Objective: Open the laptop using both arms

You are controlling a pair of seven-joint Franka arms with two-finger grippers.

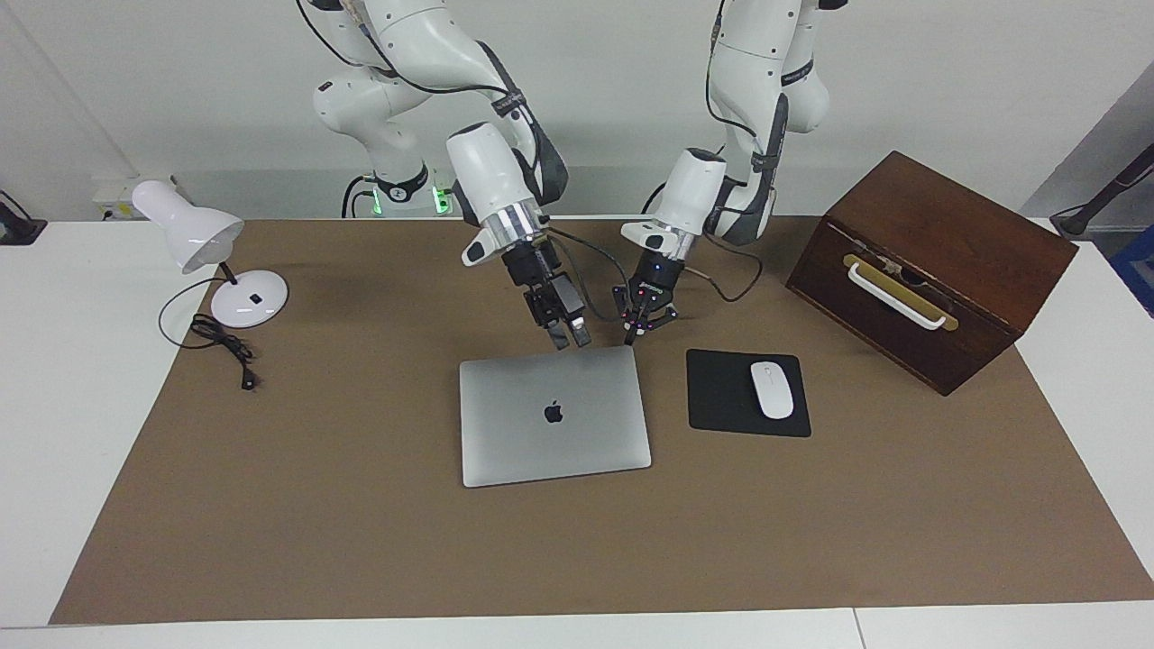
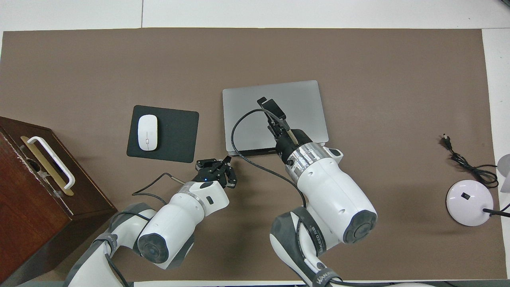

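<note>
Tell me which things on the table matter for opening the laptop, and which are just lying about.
In the job: laptop, lid closed; left gripper, shut, at the laptop's corner nearest the robots; right gripper, over the laptop's edge nearest the robots.

Lying about: mouse pad, mouse, wooden box, desk lamp.

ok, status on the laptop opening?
Left pincer shut, at laptop's corner nearest the robots. Right pincer at same edge, grip unclear. Lid closed, flat. Mouse pad beside it, not blocking.

A mouse [image 1: 772, 389] lies on the pad [image 1: 721, 397] beside the laptop [image 1: 554, 415].
</note>
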